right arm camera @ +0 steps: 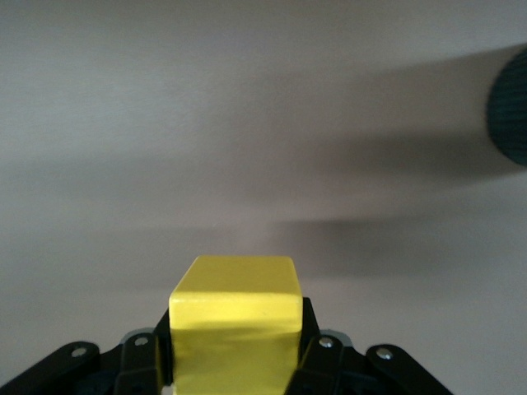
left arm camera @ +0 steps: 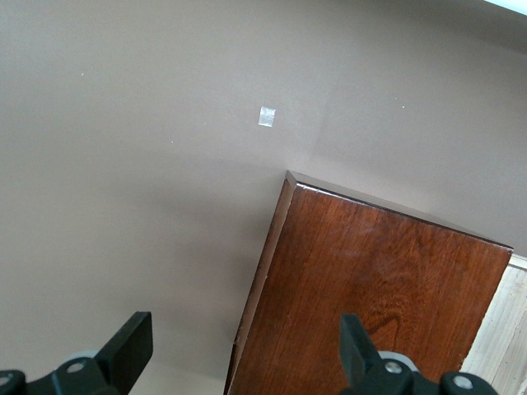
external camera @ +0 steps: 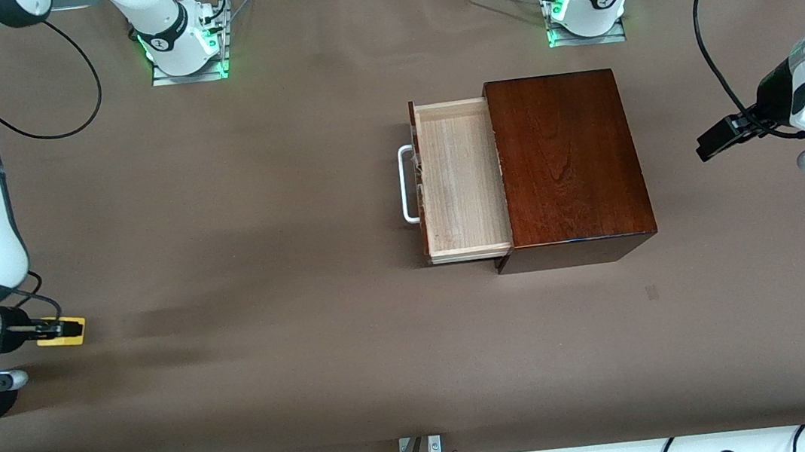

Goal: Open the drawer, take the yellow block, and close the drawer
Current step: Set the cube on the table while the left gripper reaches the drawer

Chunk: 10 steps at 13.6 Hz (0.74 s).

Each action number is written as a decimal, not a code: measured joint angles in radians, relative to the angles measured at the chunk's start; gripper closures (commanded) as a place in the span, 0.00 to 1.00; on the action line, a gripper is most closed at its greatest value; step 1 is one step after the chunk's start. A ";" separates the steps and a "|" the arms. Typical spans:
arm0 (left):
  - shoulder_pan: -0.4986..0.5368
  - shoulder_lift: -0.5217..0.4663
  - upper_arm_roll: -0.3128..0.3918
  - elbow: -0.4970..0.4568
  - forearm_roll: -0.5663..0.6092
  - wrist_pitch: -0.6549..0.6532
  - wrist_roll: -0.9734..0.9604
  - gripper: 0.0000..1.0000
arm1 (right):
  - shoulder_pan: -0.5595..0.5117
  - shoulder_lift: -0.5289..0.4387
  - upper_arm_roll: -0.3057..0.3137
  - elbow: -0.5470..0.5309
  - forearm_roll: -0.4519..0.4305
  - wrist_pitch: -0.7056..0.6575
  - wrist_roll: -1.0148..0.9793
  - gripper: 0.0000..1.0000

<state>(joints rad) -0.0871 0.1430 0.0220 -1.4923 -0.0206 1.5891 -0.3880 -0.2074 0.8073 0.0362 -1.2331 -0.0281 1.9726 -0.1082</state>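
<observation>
Drawer [external camera: 459, 178] stands pulled out of the wooden box [external camera: 566, 162], tray showing bare pale wood, white handle [external camera: 408, 184] toward the right arm's end. Right gripper [external camera: 64, 328] has its fingers clamped on the yellow block [external camera: 62, 331], over the brown surface [external camera: 264, 272] well apart from the box. Left gripper [external camera: 713, 142] waits over the surface beside the box's closed end, fingers [left arm camera: 132, 346] spread wide, holding nothing.
</observation>
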 measured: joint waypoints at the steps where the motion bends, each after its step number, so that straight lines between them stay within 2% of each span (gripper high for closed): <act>1: -0.001 0.000 -0.001 0.000 0.000 0.000 0.000 0.00 | 0.000 0.031 0.001 0.000 0.000 0.038 -0.007 1.00; 4: -0.004 0.000 -0.012 0.001 -0.001 0.000 0.000 0.00 | 0.002 0.078 0.005 0.000 -0.004 0.100 -0.027 1.00; 10: -0.006 -0.001 -0.083 0.036 -0.002 -0.014 -0.043 0.00 | 0.002 0.108 0.006 -0.003 -0.038 0.123 -0.050 1.00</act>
<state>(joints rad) -0.0933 0.1423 -0.0606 -1.4560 -0.0227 1.5754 -0.4307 -0.2056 0.9152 0.0425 -1.2365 -0.0658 2.0959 -0.1578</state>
